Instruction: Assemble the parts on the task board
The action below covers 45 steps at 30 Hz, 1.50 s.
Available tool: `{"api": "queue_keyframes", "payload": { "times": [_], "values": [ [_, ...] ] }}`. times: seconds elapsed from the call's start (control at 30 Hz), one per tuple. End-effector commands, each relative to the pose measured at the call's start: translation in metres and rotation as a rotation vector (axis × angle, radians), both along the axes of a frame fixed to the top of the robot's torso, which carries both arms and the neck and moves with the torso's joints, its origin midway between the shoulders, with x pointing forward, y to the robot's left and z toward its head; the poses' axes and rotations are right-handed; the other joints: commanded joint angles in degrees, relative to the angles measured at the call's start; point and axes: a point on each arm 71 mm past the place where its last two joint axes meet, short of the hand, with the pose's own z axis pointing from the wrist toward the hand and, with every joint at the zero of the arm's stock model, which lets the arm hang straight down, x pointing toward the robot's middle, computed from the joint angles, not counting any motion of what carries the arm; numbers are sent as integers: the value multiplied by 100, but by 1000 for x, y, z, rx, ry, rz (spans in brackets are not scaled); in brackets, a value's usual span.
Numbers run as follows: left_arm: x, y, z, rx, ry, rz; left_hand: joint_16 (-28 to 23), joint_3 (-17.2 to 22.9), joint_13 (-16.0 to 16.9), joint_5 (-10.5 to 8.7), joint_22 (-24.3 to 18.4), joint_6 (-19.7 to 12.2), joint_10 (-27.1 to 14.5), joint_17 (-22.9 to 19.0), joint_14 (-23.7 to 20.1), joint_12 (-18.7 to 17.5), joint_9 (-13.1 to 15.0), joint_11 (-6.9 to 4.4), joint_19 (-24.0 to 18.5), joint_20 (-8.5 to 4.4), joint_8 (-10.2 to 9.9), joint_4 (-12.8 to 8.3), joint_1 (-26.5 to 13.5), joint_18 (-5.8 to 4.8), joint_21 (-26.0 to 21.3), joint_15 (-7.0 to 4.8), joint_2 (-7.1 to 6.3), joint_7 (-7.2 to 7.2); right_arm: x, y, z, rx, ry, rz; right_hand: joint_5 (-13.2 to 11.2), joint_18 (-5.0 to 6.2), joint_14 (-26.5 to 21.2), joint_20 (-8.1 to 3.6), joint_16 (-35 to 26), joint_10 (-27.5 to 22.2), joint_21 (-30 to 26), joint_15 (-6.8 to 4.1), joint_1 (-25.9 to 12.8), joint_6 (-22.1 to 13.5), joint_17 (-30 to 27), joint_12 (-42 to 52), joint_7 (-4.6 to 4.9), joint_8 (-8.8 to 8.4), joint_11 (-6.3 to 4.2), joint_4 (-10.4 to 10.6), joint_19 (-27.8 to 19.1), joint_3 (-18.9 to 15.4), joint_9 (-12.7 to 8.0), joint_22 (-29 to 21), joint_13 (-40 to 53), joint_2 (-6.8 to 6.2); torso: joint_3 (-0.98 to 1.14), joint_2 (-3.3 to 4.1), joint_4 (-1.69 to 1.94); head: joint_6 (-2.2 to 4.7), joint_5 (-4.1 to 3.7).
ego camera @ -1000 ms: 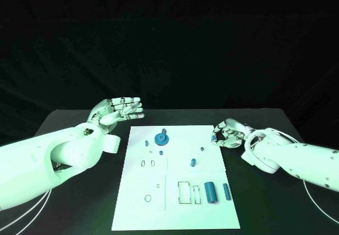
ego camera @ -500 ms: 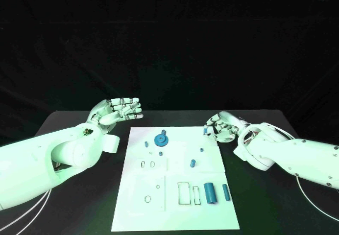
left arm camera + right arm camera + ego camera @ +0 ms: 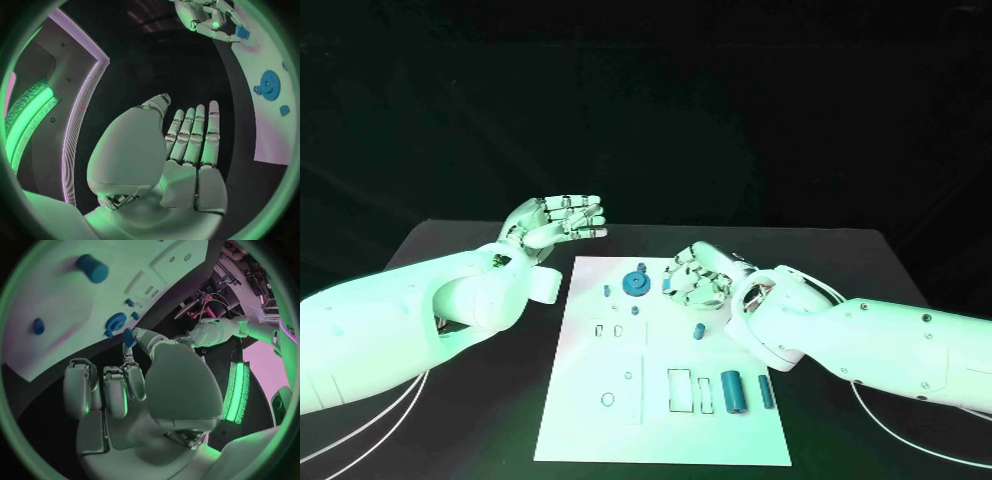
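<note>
Head view sets the right hand (image 3: 701,278) over the upper right part of the task board (image 3: 661,440), above the black surface (image 3: 862,250); right wrist view has a small blue part (image 3: 129,337) pinched at its fingertips, near the blue gear (image 3: 636,284) seated on the board; the left hand (image 3: 560,220) hovers off the board's upper left corner, fingers straight and grasping nothing.

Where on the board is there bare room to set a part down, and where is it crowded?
Free: the task board along its near edge, below the outlined slots, and its left strip beside the small oval hole. Crowded: the far end, where the right hand, pinching a small blue part, sits beside the blue gear.
</note>
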Motion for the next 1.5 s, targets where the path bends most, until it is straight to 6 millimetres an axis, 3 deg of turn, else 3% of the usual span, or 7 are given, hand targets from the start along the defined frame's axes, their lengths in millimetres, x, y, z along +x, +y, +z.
{"api": "queue_keyframes", "payload": {
  "times": [0.03,0.17,0.23,0.4,0.57,0.8,1.5],
  "values": [
    [2,-3,-1,-4,6,-17,-29,41,-3,0,-9,-55,-38,9,-36,-22,-5,5,-19,23,-26,-6,46,68,7,-8,-22,314,-6,15,-4,-35,-20,7,16,-50,515,7,20,-8,20,-33,10,82,1141,21,-44,112,-37,-12,50,26,99,521,330,47,-41,-54,16,-36,43],
    [5,-5,-3,0,10,-15,-29,41,-3,0,-9,-55,-38,9,-36,-22,-5,5,-19,23,-26,-6,46,68,7,-8,-22,314,-14,32,-12,-50,2,31,15,-48,514,1,18,-6,13,-38,-10,77,1136,18,-45,123,-39,-7,47,32,104,515,328,61,-78,-78,16,-74,90],
    [6,-5,-4,1,13,-14,-29,41,-3,0,-9,-55,-38,9,-36,-22,-5,5,-19,23,-26,-6,46,68,7,-8,-22,314,-18,41,-17,-63,13,46,13,-44,512,-1,14,-5,-3,-39,-22,73,1123,16,-45,126,-39,-4,38,31,106,501,327,59,-90,-88,14,-63,94],
    [7,-8,-5,1,18,-19,-31,46,-3,-2,-10,-54,-36,12,-35,-20,-6,5,-19,23,-26,-1,33,68,8,-8,-25,314,-24,55,-25,-92,-10,75,12,-42,509,-3,10,-5,-9,-39,-29,70,1111,15,-45,128,-39,-4,34,29,107,495,327,55,-107,-106,20,-113,176],
    [7,-10,-6,1,21,-25,-32,47,-3,-4,-10,-55,-36,13,-36,-20,-6,5,-19,24,-27,3,25,68,8,-8,-27,314,-26,62,-32,-114,-31,89,10,-54,520,-8,26,35,34,-44,-47,79,1161,57,-54,146,-46,-7,66,29,115,537,379,53,-92,-91,21,-119,222],
    [7,-12,-6,1,23,-29,-32,47,-3,-4,-10,-55,-36,13,-36,-20,-6,5,-19,24,-27,3,25,68,8,-8,-27,314,-28,70,-42,-134,-29,100,10,-61,524,-13,31,57,56,-50,-67,88,1177,79,-63,164,-53,-7,83,30,123,559,406,52,-87,-78,17,-154,258],
    [7,-12,-6,0,23,-32,-35,51,-3,-5,-11,-56,-37,15,-36,-21,-7,5,-19,24,-28,10,11,68,9,-7,-30,313,-29,74,-58,-182,17,108,6,-56,523,-30,28,65,34,-62,-224,53,1166,66,-69,200,-62,33,77,-7,137,546,403,-12,-87,-72,18,-198,256]
  ]
}}
